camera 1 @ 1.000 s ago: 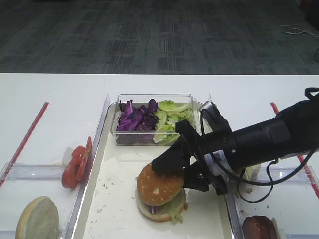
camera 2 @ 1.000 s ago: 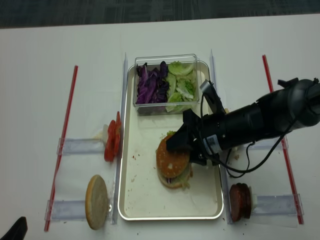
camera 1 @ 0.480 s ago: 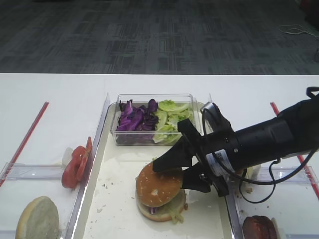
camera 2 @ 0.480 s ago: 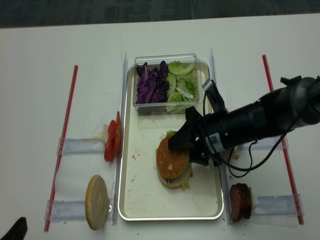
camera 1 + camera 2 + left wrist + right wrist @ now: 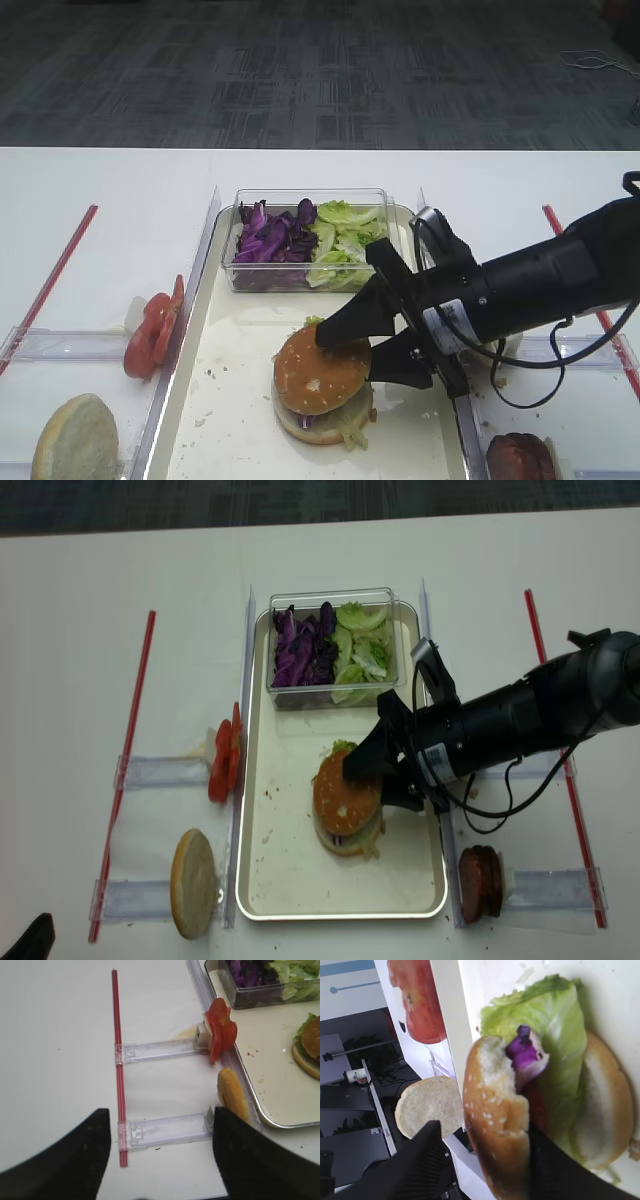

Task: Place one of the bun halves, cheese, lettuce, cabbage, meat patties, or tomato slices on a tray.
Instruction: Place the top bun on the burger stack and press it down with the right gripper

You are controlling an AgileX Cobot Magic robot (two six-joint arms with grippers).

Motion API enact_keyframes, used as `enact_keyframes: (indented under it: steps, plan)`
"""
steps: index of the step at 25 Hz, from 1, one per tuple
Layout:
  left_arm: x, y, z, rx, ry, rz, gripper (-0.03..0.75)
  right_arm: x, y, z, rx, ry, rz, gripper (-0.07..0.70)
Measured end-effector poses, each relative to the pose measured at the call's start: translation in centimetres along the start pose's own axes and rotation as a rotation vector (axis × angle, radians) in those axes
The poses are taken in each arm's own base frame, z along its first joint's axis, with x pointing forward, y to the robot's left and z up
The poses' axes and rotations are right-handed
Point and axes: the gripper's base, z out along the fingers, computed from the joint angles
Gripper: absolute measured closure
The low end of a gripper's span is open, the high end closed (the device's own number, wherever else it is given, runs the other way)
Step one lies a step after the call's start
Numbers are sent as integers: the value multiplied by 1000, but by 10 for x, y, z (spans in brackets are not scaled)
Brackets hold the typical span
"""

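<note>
The sesame bun top [image 5: 320,368] lies tilted on a stack of lettuce, cabbage and a bottom bun on the tray [image 5: 235,425]. My right gripper [image 5: 350,352] is open around the bun top's right edge. In the right wrist view the bun top [image 5: 500,1145] leans on one finger, with a gap to the other. Loose lettuce [image 5: 345,240] and cabbage [image 5: 268,240] fill a clear box. Tomato slices [image 5: 152,330] stand left of the tray; a meat patty [image 5: 520,458] sits at the right. My left gripper [image 5: 160,1115] is open over bare table.
A pale seedless bun half [image 5: 75,440] stands on a clear rail at the lower left. Red straws [image 5: 50,280] lie at both sides of the table. The clear box [image 5: 335,645] takes up the tray's far end.
My right gripper has drawn back a little to the right along the bun top. The bun top stays on the stack. The left arm has not moved.
</note>
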Motion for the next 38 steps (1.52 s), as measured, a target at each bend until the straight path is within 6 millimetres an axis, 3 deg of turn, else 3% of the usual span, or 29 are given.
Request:
enact_keyframes:
  steps: [23,38]
  plan:
    - [0,0,0,0,0,0,294,2,1,0,-2,16,35,249]
    - [0,0,0,0,0,0,294,6,13,-9,38,9,-11,250]
